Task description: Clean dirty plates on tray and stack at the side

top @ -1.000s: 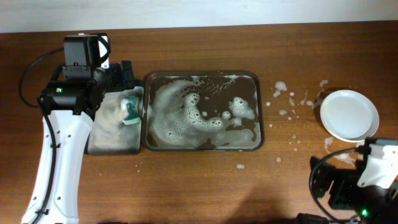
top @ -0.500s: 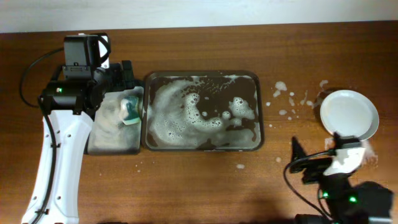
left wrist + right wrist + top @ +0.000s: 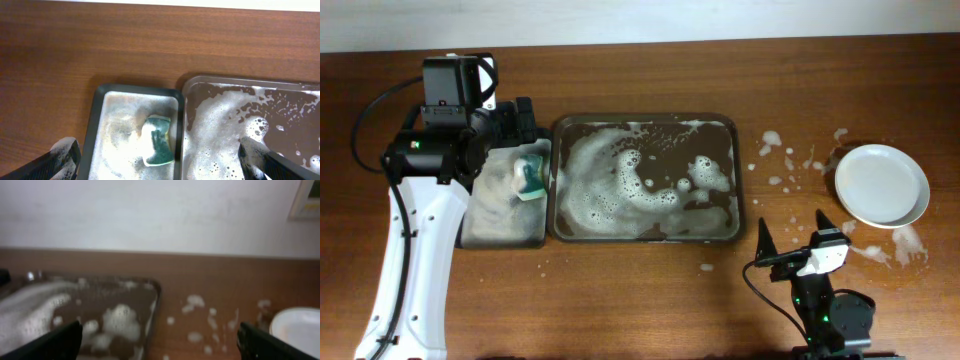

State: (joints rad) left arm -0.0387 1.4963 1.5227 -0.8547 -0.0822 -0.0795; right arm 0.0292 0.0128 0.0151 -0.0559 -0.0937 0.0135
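overhead: foamy tray (image 3: pixel 670 148) mid-table (image 3: pixel 620 300); plates (image 3: pixel 881 185) on the table well to its right, number in pile unclear | left wrist: left gripper (image 3: pixel 160 162) spread wide, holding nothing, above small tray (image 3: pixel 137 89) with green sponge (image 3: pixel 157 147) | right wrist: right gripper (image 3: pixel 165 342) spread wide, holding nothing; tray ahead-left, plates at right edge

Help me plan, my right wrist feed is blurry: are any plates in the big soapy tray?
Observer: None show in the tray; overhead, only suds cover its floor.
Operator: Where are the plates, then?
Observer: The white plates sit on the table at far right, past the foam splashes.
Operator: And the sponge?
Observer: The green sponge lies in the smaller tray, with the open left gripper above that tray.
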